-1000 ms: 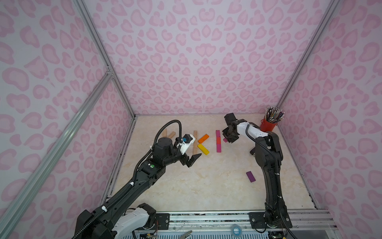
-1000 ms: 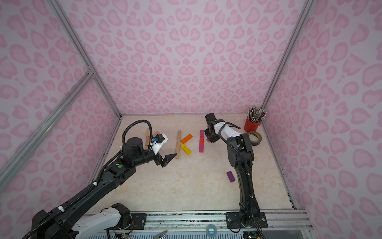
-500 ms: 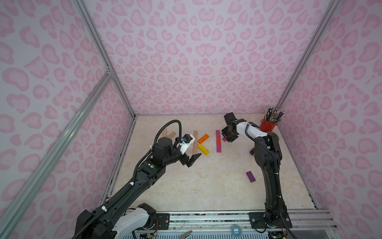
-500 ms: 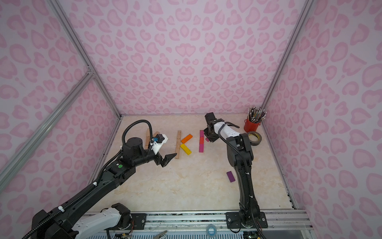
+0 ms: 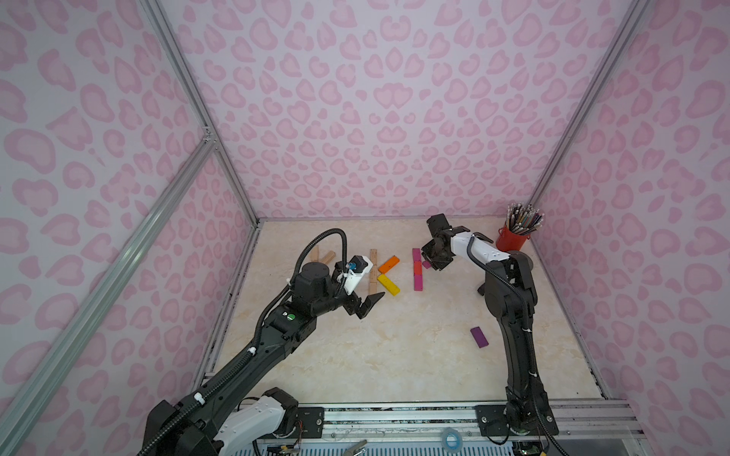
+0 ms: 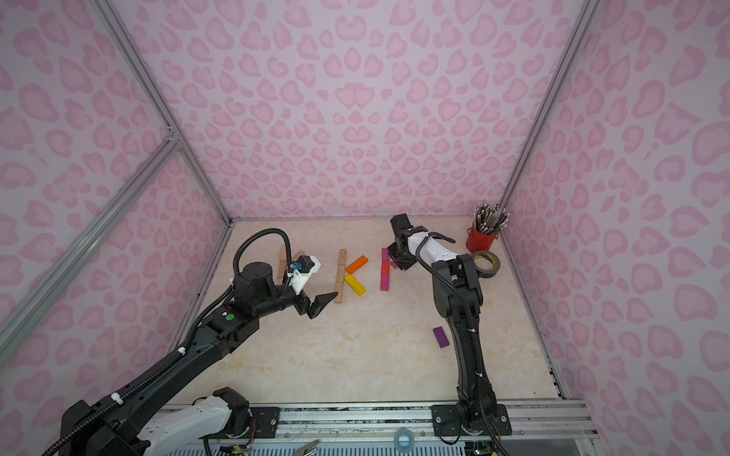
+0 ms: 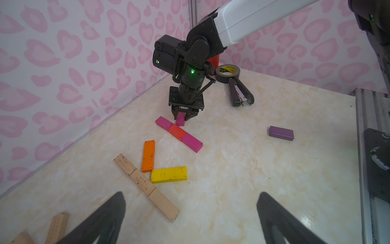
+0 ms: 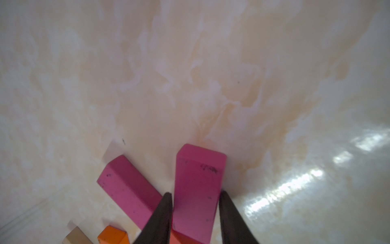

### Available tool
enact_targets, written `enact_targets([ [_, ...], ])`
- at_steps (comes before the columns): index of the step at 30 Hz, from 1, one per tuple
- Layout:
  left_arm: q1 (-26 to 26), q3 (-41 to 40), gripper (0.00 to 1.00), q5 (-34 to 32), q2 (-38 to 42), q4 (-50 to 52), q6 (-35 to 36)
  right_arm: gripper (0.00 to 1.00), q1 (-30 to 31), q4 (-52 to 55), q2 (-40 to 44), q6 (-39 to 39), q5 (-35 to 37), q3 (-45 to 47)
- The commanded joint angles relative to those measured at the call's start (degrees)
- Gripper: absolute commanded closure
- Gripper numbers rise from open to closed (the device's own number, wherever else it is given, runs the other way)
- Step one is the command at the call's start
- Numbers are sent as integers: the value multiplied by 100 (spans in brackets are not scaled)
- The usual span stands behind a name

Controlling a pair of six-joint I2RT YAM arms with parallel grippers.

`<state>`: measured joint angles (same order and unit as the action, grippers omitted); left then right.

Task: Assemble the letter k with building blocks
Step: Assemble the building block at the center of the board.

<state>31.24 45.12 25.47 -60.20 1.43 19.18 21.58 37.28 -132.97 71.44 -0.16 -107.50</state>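
Right pincer (image 8: 195, 195): the jaws are drawn in against the long sides of a magenta block (image 7: 180, 122), pinching it near one end. The gripped end sits just beside the coloured stem (image 7: 177, 132), a straight row of magenta, red and magenta bars laid end to end on the counter (image 7: 232, 179). The free end slants away from that row. Judgement: the block is being set as the upper slanted arm of a K, hence the angle off the stem. Whether block and stem touch, or whether the block lies fully flat, cannot be told.

Left pincer (image 5: 369, 304): spread wide and empty, it hangs above the counter near the foot of the wooden stem (image 7: 145, 186). It stands clear, apparently to spare the finished letter there: plain bars in line, with an orange block (image 7: 148, 156) and a yellow block (image 7: 168, 174) meeting at the middle.

A purple block (image 7: 281, 133) lies alone, well apart, and is the likely lower arm. The tape roll (image 7: 228, 72), stapler (image 7: 239, 95) and pencil cup (image 5: 513, 239) stand at the far corner, uninvolved.
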Motion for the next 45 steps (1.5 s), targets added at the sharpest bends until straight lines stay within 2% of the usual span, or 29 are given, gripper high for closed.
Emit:
enact_targets([
  [1,1,39,1,-4,-4,-90,-2,62,21,197,-133,-47,-124,26],
  [18,0,40,1,-32,9,-90,-2,65,36,186,-82,-130,-181,109],
  [31,2,40,1,-30,0,-90,-9,60,30,189,-37,-125,-153,170],
  [37,3,40,1,-32,0,-86,-7,54,30,186,195,-307,-68,260],
  [42,5,40,1,-40,7,-72,22,35,-55,157,571,-596,23,504],
  [45,4,35,1,-90,17,-45,67,28,-134,67,993,-1017,113,775],
])
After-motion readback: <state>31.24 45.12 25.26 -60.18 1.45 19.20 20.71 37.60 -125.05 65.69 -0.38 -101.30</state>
